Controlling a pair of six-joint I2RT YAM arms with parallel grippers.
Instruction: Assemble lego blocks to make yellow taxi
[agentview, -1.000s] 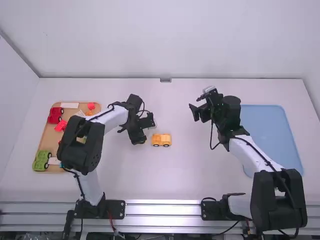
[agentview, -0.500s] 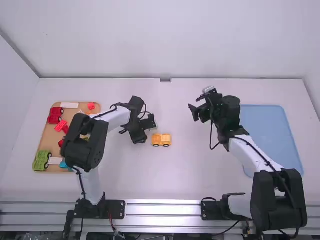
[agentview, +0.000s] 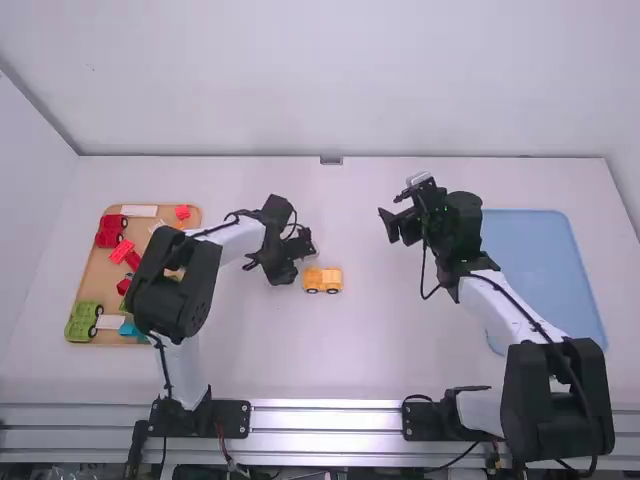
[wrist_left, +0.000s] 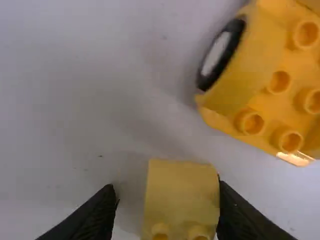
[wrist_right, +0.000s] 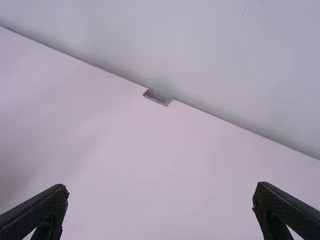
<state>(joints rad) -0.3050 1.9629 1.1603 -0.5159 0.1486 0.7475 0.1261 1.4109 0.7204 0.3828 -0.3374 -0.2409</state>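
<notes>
In the high view my left gripper (agentview: 288, 262) is low over the table, just left of the yellow wheeled car piece (agentview: 323, 280). The left wrist view has a small yellow block (wrist_left: 181, 195) between the fingers of my left gripper (wrist_left: 167, 207); one finger is against its side, while a gap separates the other from it. Beside it, apart, is the studded car piece (wrist_left: 272, 82) with a black-rimmed wheel. My right gripper (agentview: 388, 222) is raised right of centre, and the right wrist view has the right gripper (wrist_right: 160, 205) open with nothing between its fingers.
A brown tray (agentview: 93, 285) at the left holds red, green, blue and white pieces, partly behind the left arm. A blue tray (agentview: 540, 270) lies at the right, partly behind the right arm. A small metal bracket (agentview: 331, 160) sits at the table's back edge.
My left gripper has shifted slightly to the right and turned a little, and its arm has moved slightly. The car piece and the right arm have kept still.
</notes>
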